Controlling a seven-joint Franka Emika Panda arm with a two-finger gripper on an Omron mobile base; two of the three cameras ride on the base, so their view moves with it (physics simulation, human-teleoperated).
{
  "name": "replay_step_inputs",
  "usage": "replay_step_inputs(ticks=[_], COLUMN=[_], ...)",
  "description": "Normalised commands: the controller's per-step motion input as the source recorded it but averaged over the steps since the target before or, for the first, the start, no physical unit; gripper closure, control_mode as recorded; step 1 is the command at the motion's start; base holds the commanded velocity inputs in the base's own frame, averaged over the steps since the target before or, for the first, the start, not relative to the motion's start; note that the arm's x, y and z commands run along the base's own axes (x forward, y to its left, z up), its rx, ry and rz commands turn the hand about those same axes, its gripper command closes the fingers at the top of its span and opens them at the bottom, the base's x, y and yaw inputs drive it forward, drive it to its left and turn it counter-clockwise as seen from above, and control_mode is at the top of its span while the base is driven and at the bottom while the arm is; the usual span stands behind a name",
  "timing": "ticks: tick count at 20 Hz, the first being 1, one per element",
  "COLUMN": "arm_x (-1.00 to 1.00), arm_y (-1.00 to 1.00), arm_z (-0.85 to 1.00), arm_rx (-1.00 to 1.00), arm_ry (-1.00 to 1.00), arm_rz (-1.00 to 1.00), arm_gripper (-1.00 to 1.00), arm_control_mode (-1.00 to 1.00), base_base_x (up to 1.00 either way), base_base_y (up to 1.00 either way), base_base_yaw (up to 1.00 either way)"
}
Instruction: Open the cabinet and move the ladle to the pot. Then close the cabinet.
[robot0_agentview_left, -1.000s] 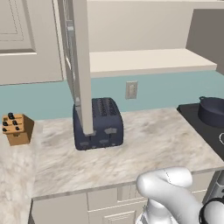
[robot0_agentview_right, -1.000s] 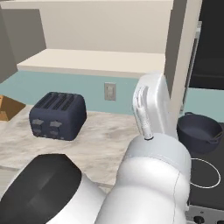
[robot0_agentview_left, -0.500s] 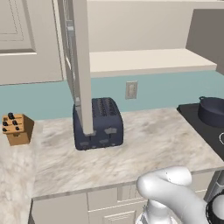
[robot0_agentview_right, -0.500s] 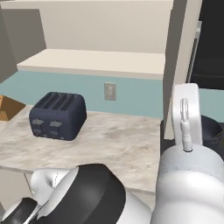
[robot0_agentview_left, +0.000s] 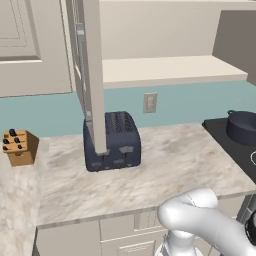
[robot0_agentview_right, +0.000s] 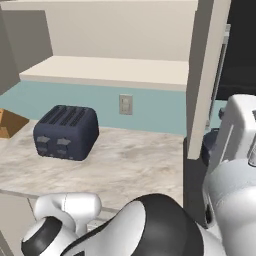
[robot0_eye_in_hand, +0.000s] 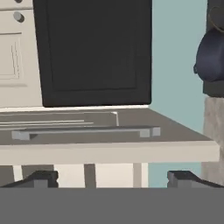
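Cabinet doors (robot0_agentview_left: 93, 75) being held swung open above the counter, pot (robot0_agentview_left: 242, 127) being kept on the stovetop (robot0_agentview_left: 225, 137), gripper (robot0_eye_in_hand: 112, 178) jaws being held released, nothing being grasped.

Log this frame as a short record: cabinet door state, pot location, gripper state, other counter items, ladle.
cabinet: two doors swung open, seen edge-on above the counter; shelf inside looks bare
pot: dark pot sits on the black stovetop at the counter's right end
gripper: open, fingers wide apart, nothing between them
counter items: dark blue toaster, wooden knife block
wall: outlet on teal backsplash
ladle: cannot tell where it is
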Motion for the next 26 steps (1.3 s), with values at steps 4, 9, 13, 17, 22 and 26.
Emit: replay_step_inputs(ticks=[4,9,13,17,22,26], arm_x=[0.0,0.06,0.3,0.42,0.42,0.3], arm_y=[-0.14,-0.12,0.0,0.0,0.0,0.0], arm_z=[-0.01,0.0,0.0,-0.03,-0.13,-0.24], arm_rx=[0.24,0.13,0.0,0.0,0.0,0.0], arm_ry=[0.0,0.0,0.0,0.0,0.0,0.0], arm_rz=[0.15,0.04,0.0,0.0,0.0,0.02], arm_gripper=[-1.0,-1.0,-1.0,-1.0,-1.0,-1.0], arm_control_mode=[-1.0,-1.0,-1.0,-1.0,-1.0,-1.0], base_base_x=[0.0,0.0,0.0,0.0,0.0,0.0], base_base_y=[0.0,0.0,0.0,0.0,0.0,0.0], base_base_yaw=[0.0,0.0,0.0,0.0,0.0,0.0])
